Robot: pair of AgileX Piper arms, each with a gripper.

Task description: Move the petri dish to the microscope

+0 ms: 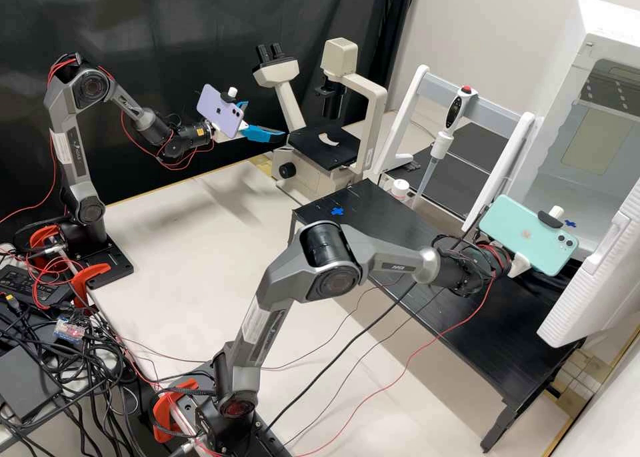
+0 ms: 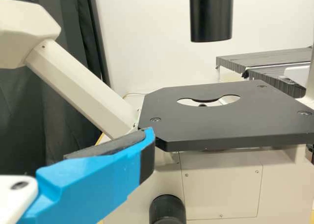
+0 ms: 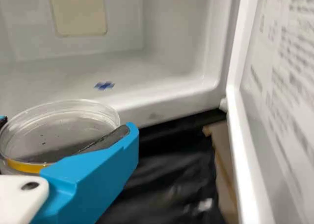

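Before the white cabinet [image 1: 575,60], the petri dish [image 3: 64,128] sits gripped between the right gripper's [image 1: 522,265] fingers, parted to its width.

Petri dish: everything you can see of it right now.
The petri dish is round, shallow and transparent, glass or clear plastic by its look, with a thin rim and a yellow-orange band low on its wall. It is held roughly level between the fingers of the right gripper, a dark pad against its side, before the open white cabinet.
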